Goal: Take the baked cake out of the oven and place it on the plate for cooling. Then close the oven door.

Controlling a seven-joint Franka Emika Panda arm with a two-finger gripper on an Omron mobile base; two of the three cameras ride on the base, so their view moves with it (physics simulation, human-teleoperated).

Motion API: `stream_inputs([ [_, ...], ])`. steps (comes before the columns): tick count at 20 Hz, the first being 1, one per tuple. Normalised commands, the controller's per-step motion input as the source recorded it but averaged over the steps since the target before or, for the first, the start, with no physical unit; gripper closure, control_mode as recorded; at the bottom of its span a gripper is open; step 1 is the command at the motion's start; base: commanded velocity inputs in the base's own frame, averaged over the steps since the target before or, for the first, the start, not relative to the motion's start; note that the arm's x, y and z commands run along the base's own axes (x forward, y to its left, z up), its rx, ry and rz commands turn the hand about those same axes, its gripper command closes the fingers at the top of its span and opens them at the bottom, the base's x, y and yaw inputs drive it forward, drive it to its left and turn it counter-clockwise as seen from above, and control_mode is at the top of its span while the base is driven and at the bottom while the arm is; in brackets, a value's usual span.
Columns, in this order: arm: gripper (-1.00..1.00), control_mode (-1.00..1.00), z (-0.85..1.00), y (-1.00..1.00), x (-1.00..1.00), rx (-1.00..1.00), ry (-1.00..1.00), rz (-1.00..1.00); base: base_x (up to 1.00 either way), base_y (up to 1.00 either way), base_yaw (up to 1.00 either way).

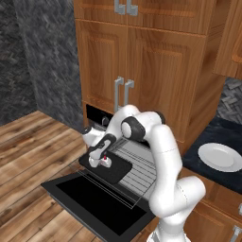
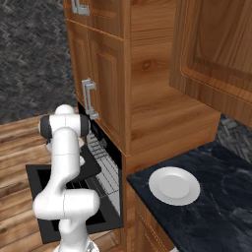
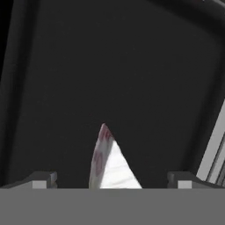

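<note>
Gripper (image 3: pixel 112 182): jaws wide, empty. Cake (image 3: pixel 110 165) between the tips, long axis toward 12 o'clock, on tray (image 3: pixel 132 88).

A: Baked cake (image 3: pixel 110 165), small white wedge with red marks on its side, lies on the flat black tray (image 1: pixel 118 171) on the pulled-out wire rack.

B: Oven door (image 1: pixel 101 208), black glass panel?

A: Fully down, flat above the floor. Black oven (image 2: pixel 106 170) open.

B: Plate (image 2: pixel 174 185)?

A: Round, plain white, bare, on the dark counter right of the oven.
</note>
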Motion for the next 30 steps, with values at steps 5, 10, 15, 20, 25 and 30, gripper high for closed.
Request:
stream_inputs([
  [5,-1.0,-1.0,-0.19,-0.01,0.0,0.0,0.02,0.0,0.0,0.0,0.0],
  [10,-1.0,-1.0,-0.18,-0.12,0.0,0.0,0.01,0.0,0.0,0.0,0.0],
  [15,-1.0,-1.0,-0.15,-0.17,0.0,0.0,0.0,0.0,0.0,0.0,0.0],
  [20,-1.0,-1.0,-0.09,-0.19,-0.02,0.0,0.0,0.0,0.0,0.0,0.0],
  [25,1.0,-1.0,-0.03,-0.12,-0.15,0.0,0.02,0.0,0.0,0.0,0.0],
  [30,1.0,-1.0,0.0,-0.11,-0.35,0.0,0.0,0.0,0.0,0.0,0.0],
])
